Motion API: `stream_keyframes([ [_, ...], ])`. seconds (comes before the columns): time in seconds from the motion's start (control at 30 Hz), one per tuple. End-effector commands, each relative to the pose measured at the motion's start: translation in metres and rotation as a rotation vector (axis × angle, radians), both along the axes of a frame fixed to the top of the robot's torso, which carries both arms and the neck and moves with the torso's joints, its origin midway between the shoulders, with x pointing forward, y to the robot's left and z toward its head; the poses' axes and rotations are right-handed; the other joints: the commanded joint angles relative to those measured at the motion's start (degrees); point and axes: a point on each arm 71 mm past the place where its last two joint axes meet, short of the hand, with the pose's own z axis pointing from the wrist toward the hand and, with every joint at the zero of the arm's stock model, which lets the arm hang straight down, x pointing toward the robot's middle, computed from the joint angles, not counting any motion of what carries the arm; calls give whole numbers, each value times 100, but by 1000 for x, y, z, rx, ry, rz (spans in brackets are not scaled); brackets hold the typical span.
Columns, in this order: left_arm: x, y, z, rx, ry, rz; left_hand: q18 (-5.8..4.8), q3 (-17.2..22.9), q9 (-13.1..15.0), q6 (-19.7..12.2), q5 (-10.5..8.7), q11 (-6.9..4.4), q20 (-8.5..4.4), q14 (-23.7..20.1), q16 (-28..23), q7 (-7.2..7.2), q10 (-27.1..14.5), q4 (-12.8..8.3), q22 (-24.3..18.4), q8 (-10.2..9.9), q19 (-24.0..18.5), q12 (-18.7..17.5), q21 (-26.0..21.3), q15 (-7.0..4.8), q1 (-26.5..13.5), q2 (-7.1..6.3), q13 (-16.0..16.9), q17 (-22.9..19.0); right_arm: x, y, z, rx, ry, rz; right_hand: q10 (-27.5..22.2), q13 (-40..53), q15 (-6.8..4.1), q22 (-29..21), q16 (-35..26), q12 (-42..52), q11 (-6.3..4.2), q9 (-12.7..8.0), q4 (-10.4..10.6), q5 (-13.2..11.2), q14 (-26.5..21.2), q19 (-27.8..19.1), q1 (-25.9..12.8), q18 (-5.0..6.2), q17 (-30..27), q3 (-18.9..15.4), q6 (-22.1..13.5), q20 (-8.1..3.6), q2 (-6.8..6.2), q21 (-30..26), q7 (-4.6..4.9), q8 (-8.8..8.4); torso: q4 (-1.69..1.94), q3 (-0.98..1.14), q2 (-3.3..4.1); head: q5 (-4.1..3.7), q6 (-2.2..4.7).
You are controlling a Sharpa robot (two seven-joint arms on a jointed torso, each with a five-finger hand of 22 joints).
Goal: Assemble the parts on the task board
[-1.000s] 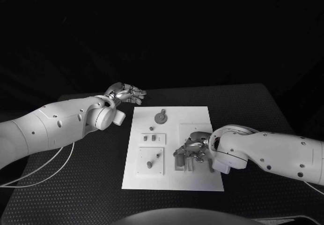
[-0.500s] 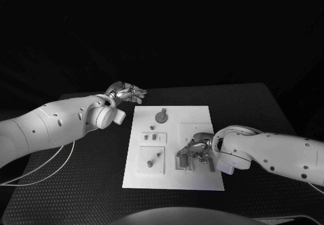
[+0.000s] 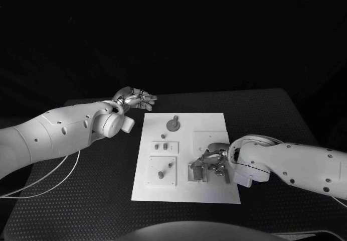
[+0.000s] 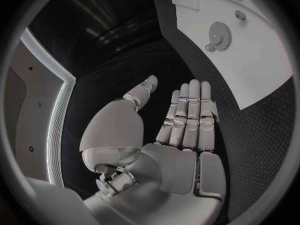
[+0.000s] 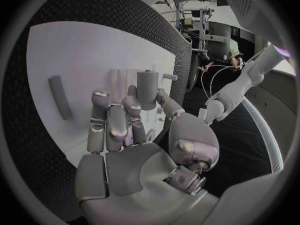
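Parts lie across the task board (image 3: 185,193), a smooth white rectangular plate in the middle of my black, finely textured table (image 3: 87,201). Near its far end sits a round, toothed gear (image 3: 173,123) with a small round knob (image 3: 163,135) just beside it. Two short pegs (image 3: 164,146) stand in a little raised oblong, and a slim pin (image 3: 160,175) rises from the larger square plate nearer me.

My right hand (image 3: 209,161) rests over the board's right side, silver fingers curled — a stubby grey cylinder (image 5: 146,89) is pinched upright between my thumb and fingertips (image 5: 133,106). A flat grey bar (image 5: 59,97) lies on the white surface close by.

My left hand (image 3: 134,98) hovers above the table off the board's far left corner, well apart from the parts — fingers straight and pressed side by side, thumb out, holding nothing.
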Motion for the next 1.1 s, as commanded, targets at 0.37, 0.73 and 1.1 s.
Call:
stream_keyframes([
  [0.37, 0, -1, 1, -8, -2, -5, 41, -45, -11, -53, -12, -29, 13, 5, -33, -1, -19, 1, -7, 21, -31, 12, 12, 40, -76, 8, -10, 18, -1, 3, -8, -17, 5, 23, 24, -11, -35, 102, -8, -4, 10, -11, 4, 2, -10, -7, -105, 136, -9, 31, 106, -54, -24, -3, 63, 20, 1, -3, 2, 10, -7],
  [0.73, 0, 0, 1, -8, 1, -5, 41, -50, -12, -53, -12, -28, 14, 6, -38, -1, -19, 3, -8, 22, -33, 12, 12, 41, -79, 11, -10, 24, 1, 3, -11, -23, -3, 14, -39, -60, -30, 98, -33, -88, 18, -23, 11, 2, -44, -17, -175, 136, -68, 55, 82, -55, -85, -16, 72, 1, -1, -1, 1, 25, -12],
  [1.1, -1, -1, 1, -9, 5, -10, 43, -49, -14, -54, -11, -29, 14, 6, -45, -2, -19, 1, -9, 23, -34, 12, 13, 41, -71, 24, -10, 33, 1, 3, -11, -24, -5, 14, -68, -81, -28, 97, -43, -125, 22, -29, 17, 2, -55, -18, -206, 136, -84, 71, 70, -55, -127, -21, 77, -8, -3, -1, 2, 32, -16],
])
